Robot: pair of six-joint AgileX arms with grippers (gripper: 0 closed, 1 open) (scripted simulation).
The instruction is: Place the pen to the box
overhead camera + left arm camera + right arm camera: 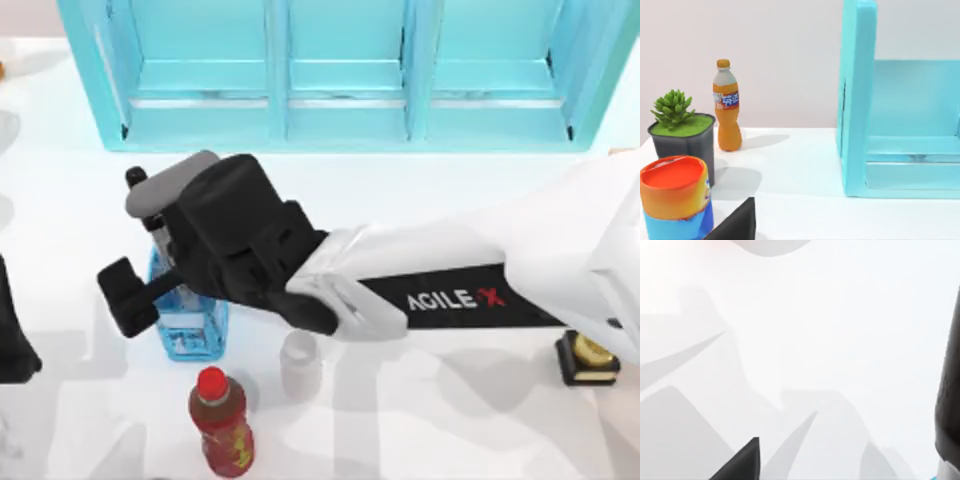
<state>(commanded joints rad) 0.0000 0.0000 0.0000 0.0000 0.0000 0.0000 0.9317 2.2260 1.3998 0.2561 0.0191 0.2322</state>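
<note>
Over the left half of the table (420,180), the right gripper (135,250) hangs at the end of the white AgileX arm, which reaches in from the right side. Whether it is gripping anything I cannot tell from where I stand. Tucked against its black body, on the cabinet side, is a slim pale barrel with a dark end that looks like the pen (153,224), partly hidden, and I cannot tell whether it is held or merely lies there. Just under the gripper, on the side away from the cabinet, sits a small blue mesh basket (192,335). Nearer the front edge than that stands a red-capped bottle (222,425), with a small white bottle (300,365) beside it under the arm. The cyan cabinet (340,70) stands beyond the gripper along the back. A trophy (588,358) sits well off by the arm's base.

The left gripper (10,345) is parked at the table's left edge, and I cannot tell its state. Its wrist camera looks at an orange soda bottle (727,112), a potted succulent (682,135) and an orange can (675,195).
</note>
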